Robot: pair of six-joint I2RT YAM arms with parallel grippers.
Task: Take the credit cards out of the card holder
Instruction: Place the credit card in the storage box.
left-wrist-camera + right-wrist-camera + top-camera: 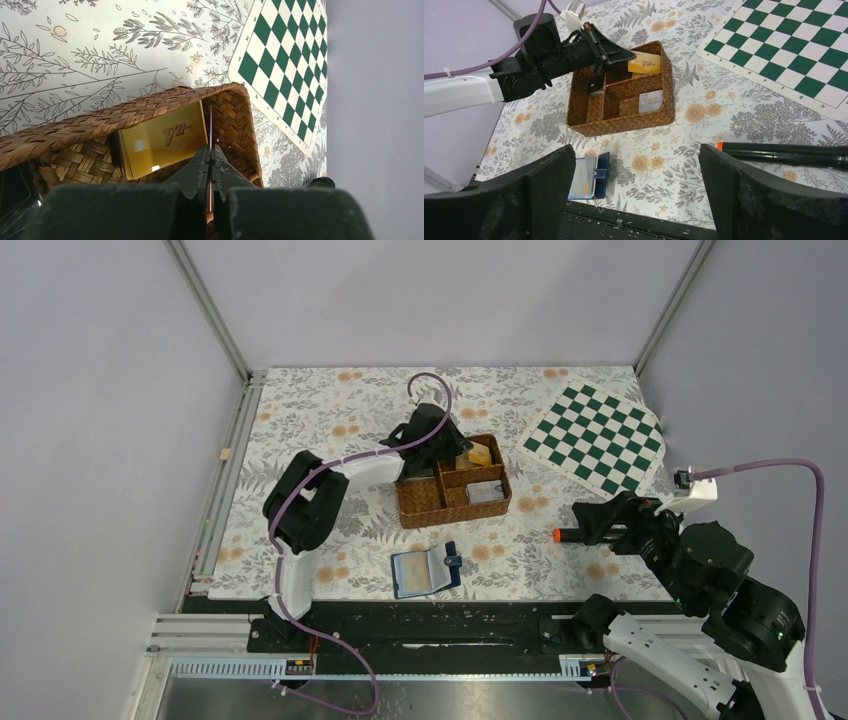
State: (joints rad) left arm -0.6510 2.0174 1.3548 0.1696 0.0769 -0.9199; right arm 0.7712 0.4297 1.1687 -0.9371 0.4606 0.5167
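While left claw clamps thin card, edge-on, over wicker tray: lower beside gold card before releasing. Right claw wide.

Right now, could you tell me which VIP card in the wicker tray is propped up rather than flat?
The gold VIP card, leaning on the far-right compartment's wall; the silver VIP card lies flat in the near-right compartment.
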